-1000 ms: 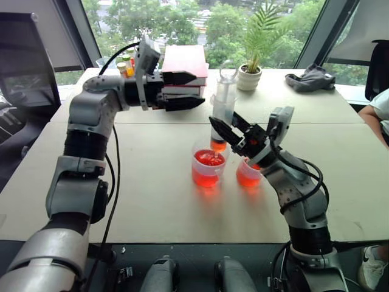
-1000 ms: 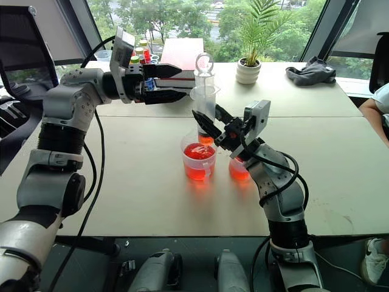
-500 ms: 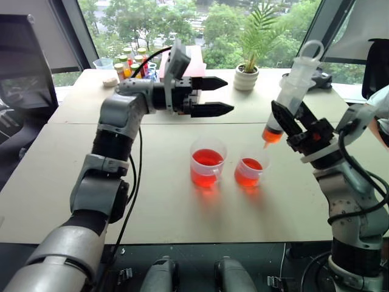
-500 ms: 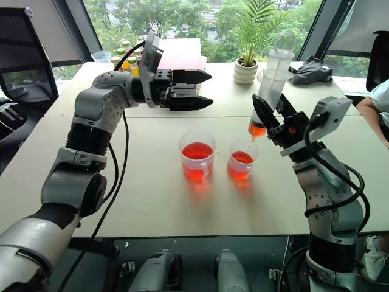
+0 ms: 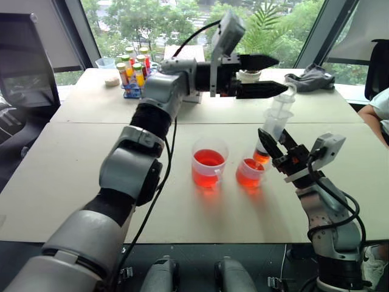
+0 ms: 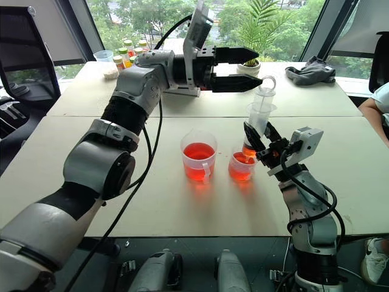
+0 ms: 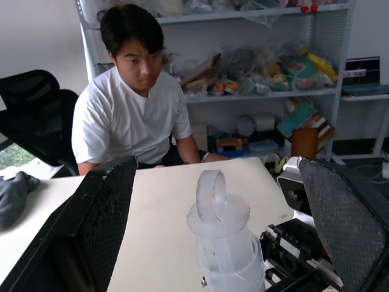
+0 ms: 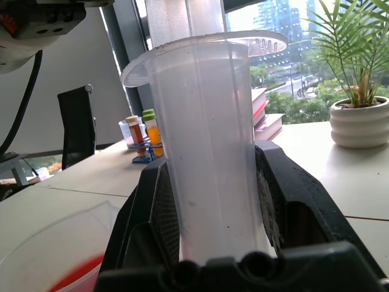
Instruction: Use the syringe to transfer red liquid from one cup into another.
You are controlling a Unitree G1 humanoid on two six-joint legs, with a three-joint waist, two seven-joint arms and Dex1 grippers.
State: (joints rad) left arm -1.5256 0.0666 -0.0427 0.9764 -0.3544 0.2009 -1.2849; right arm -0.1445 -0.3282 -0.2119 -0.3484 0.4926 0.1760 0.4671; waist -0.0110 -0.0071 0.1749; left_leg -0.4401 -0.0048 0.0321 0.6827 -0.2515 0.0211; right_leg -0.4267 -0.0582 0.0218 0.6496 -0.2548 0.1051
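My right gripper (image 5: pixel 275 142) is shut on the barrel of the clear syringe (image 5: pixel 273 125). The syringe stands tilted, its orange tip just above the smaller cup (image 5: pixel 249 172), which holds red liquid (image 5: pixel 250 165). The larger cup (image 5: pixel 208 162) of red liquid stands just to its left. My left gripper (image 5: pixel 282 74) reaches in level from the left and is open. In the left wrist view the syringe's plunger ring (image 7: pixel 211 191) rises between its fingers (image 7: pixel 103 225), apart from both. The right wrist view shows the barrel (image 8: pixel 206 152) clamped between black fingers (image 8: pixel 152 213).
A potted plant (image 6: pixel 261 18), a stack of books (image 5: pixel 182 53), a rack of small bottles (image 5: pixel 132 66) and a dark cloth (image 5: pixel 310 78) lie on the far table. A person (image 7: pixel 137 91) sits at the table's right end. A black office chair stands at far left.
My left arm has swung right, bringing its open gripper to the plunger's top. My right gripper carried the syringe from over the larger cup to the right, then lowered its tip over the smaller cup.
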